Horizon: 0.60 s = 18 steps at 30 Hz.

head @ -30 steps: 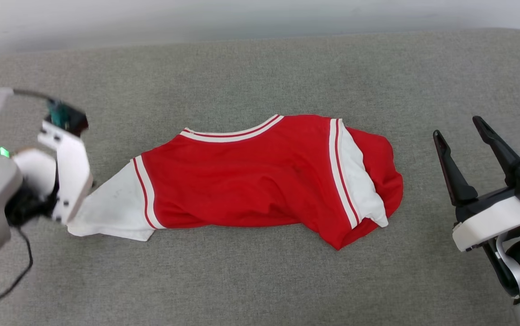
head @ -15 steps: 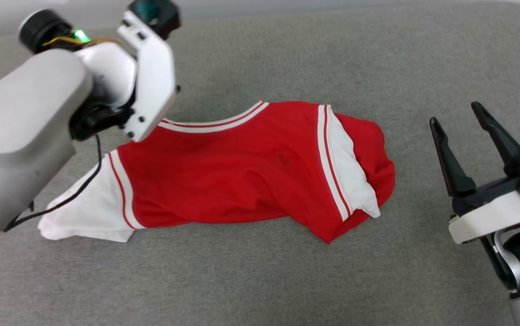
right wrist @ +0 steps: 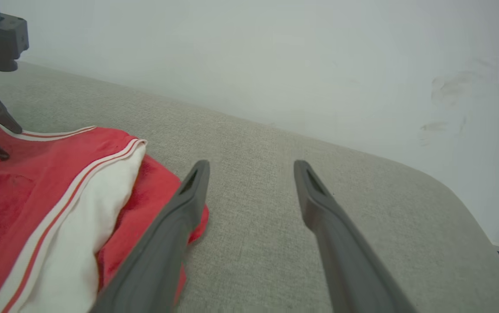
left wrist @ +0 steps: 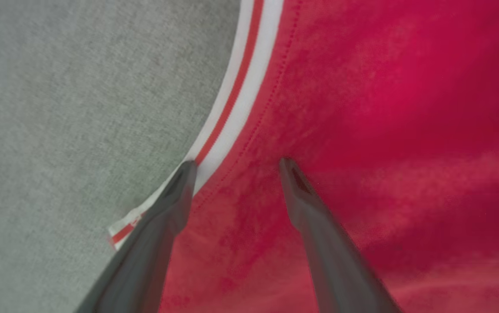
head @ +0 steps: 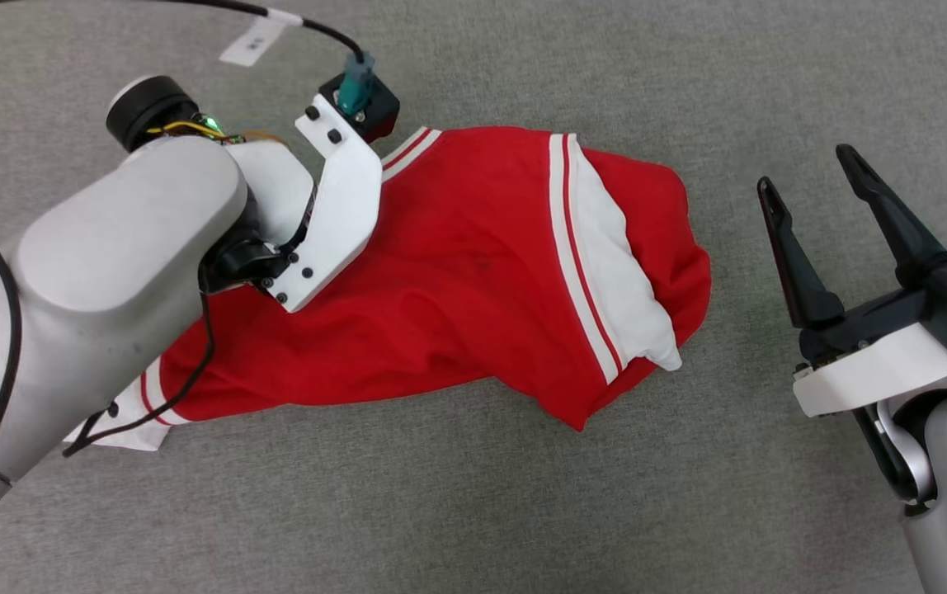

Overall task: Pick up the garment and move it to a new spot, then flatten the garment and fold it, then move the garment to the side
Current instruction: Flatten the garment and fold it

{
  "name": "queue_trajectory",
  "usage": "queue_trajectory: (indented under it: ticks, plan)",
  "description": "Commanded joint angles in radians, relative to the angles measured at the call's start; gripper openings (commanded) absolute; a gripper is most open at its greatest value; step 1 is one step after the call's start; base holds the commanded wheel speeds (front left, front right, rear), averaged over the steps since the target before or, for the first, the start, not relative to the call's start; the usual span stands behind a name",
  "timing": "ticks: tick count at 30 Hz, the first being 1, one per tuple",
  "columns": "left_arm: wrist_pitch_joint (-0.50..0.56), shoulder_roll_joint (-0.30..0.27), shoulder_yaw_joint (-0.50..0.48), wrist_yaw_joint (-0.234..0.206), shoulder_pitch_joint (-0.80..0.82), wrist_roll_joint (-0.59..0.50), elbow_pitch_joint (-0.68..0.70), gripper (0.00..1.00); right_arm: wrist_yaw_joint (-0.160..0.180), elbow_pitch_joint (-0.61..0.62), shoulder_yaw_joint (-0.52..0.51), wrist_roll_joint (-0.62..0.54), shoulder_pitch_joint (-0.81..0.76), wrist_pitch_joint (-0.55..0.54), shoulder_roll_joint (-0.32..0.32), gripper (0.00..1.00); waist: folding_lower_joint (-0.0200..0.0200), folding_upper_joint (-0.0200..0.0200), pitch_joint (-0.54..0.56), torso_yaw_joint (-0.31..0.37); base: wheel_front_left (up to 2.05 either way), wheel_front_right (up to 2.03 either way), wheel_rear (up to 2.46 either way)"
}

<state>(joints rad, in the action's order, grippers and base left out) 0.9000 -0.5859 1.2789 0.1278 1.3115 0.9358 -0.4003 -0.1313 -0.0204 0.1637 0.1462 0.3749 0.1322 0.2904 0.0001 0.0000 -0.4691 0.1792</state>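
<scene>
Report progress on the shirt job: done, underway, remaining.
Done: nothing visibly; the garment lies rumpled on the grey surface, one white sleeve flopped over the red body. In hand: the left gripper, open, straddles the striped collar trim, not yet closed. The right gripper hangs open beside the garment. Left: pick up, move, flatten, fold, set aside.

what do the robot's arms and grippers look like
The left arm is a pale grey rounded shell with a white bracket, a black cable carrying a white tag, a teal plug and a green light. The left gripper and right gripper each have two long, dark, tapering fingers; the right sits on a white base.
</scene>
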Motion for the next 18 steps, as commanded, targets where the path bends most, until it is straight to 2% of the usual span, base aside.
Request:
queue_trajectory:
  ticks: [1, 6, 7, 8, 18]
  plan:
    - [0.025, -0.004, 0.006, 0.001, -0.035, -0.026, 0.005, 1.00, 0.001, -0.003, 0.002, -0.006, 0.020, 0.008, -0.006, 1.00, -0.0001, 0.0000, -0.018, 0.010, 0.00, 0.00, 0.00]
    - [-0.008, -0.011, 0.016, 0.001, -0.083, -0.052, 0.015, 1.00, 0.001, -0.018, 0.006, -0.012, 0.027, 0.017, -0.011, 1.00, -0.0001, 0.0000, -0.023, 0.011, 0.00, 0.00, 0.00]
    - [-0.022, -0.012, 0.015, 0.001, -0.080, -0.062, 0.017, 0.40, 0.001, -0.022, 0.008, -0.012, 0.030, 0.018, -0.012, 1.00, -0.0001, 0.0000, -0.021, 0.010, 0.00, 0.00, 0.00]
    - [-0.024, -0.011, 0.015, 0.001, -0.082, -0.067, 0.024, 0.00, 0.001, -0.025, 0.010, -0.013, 0.031, 0.017, -0.012, 1.00, -0.0001, 0.0000, -0.018, 0.008, 0.00, 0.00, 0.00]
    - [-0.236, -0.015, 0.001, 0.001, 0.085, 0.027, 0.052, 0.00, 0.001, -0.030, -0.010, -0.003, 0.009, 0.033, -0.019, 1.00, -0.0001, 0.0000, 0.011, 0.014, 0.00, 0.00, 0.00]
